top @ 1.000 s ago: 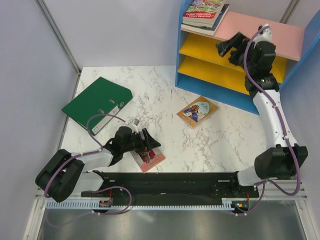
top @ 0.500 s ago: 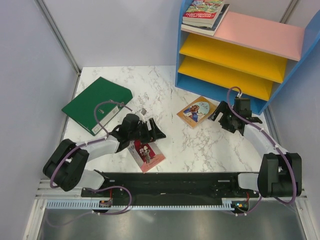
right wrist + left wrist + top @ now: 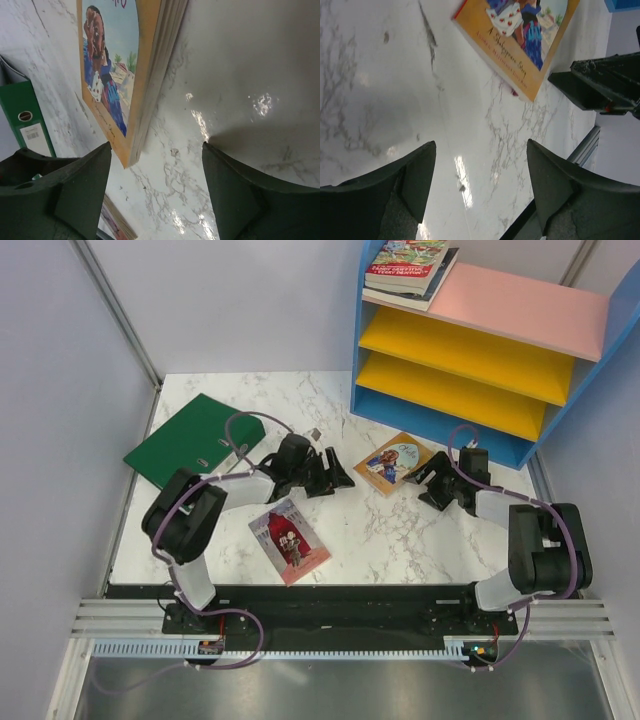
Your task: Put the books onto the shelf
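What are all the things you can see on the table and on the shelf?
table: one, white marble, under everything
shelf: one, blue sides, pink top, two yellow boards, far right corner
stacked books: at least two, red picture cover on top, on the left end of the pink top
tan book: one, orange-tan with a picture, flat on the table in front of the shelf
pink-red book: one, flat on the table near the front edge
binder: one, green, flat on the table's left side
left gripper: one, black, open and empty, low over the table left of the tan book
right gripper: one, black, open and empty, right of the tan book
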You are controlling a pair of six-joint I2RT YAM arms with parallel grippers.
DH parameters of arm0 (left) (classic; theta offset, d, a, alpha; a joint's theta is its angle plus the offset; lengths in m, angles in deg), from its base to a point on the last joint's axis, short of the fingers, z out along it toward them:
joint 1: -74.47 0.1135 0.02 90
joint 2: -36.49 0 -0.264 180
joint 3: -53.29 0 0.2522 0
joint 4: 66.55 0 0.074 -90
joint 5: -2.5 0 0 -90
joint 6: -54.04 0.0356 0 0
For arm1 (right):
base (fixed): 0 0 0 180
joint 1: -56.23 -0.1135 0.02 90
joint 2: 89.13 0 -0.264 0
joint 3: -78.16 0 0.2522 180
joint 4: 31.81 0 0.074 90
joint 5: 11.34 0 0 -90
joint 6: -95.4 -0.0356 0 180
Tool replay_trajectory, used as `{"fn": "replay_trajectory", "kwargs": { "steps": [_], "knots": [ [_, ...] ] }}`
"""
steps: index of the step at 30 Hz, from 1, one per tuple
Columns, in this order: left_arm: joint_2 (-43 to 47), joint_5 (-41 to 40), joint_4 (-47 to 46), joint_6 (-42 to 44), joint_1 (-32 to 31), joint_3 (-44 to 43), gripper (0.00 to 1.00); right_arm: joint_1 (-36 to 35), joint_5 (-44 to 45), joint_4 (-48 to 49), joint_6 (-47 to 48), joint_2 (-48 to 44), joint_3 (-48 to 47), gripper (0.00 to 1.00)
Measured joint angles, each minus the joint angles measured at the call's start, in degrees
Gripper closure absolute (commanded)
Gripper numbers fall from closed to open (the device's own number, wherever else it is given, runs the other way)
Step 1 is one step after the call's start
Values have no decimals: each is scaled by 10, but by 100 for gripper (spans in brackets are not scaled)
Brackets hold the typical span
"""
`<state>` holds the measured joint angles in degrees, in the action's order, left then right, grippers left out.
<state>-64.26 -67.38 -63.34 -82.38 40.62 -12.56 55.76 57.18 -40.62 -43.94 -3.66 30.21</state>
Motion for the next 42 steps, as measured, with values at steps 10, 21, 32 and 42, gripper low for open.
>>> {"fn": "replay_trajectory", "kwargs": {
  "steps": [10,21,32,42],
  "knots": [
    [-190,18,12,-13,0,-209,24,-1,-20,119,-58,84,-18,30],
    [-252,52,49,-34,5,-299,30,-16,-10,155,-81,148,-45,96],
    [-182,43,90,13,0,-227,27,-33,-10,58,14,76,-65,100],
    [46,34,144,87,0,-73,21,-35,-99,-131,175,-94,-73,100]
  ]
}}
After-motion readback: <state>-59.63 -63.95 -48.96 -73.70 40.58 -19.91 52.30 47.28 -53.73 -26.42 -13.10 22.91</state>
